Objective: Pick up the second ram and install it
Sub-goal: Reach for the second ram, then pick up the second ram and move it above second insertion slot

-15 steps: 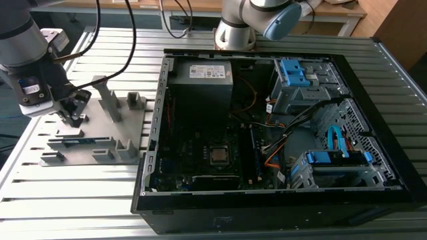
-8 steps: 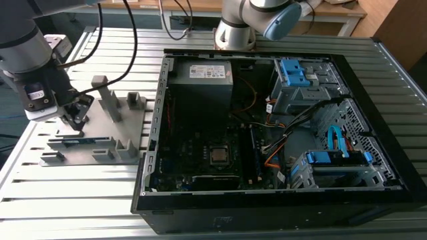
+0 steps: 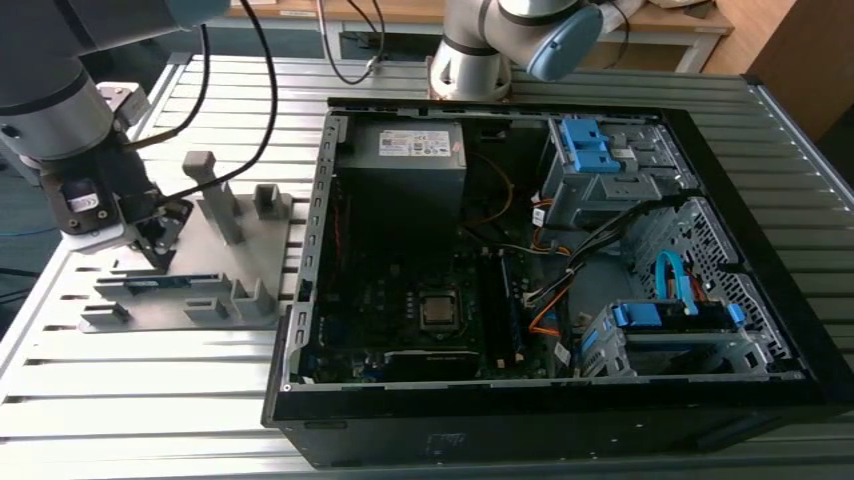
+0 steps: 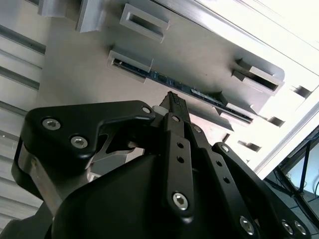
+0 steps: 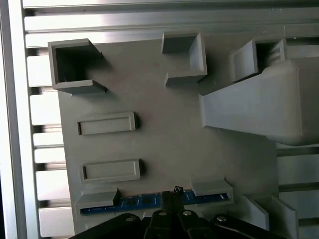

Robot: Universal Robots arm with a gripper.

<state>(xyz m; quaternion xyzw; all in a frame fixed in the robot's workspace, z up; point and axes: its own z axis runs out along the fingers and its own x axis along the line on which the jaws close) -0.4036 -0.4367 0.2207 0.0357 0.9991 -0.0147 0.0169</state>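
While the second ram [image 5: 134,202] stands on edge in the two end brackets [image 5: 97,198] of the grey holder [image 5: 169,139] on the worktop [image 3: 134,400], the gripper [image 5: 175,191] sits at its middle. It is not clamping the stick. A skewed hold could jam it in a bracket.

Second ram [image 5: 139,202]: blue board, dark chips spotted along it. Holder tray [image 5: 169,144]: plain matte grey. Gripper [image 4: 173,99]: black, silver screw heads. Table [image 3: 134,400]: silver, ribbed in parallel slats. Computer case [image 3: 534,425]: black. Drive-bay clips [image 3: 587,140]: bright blue. Power supply [image 3: 400,170]: grey, white label.
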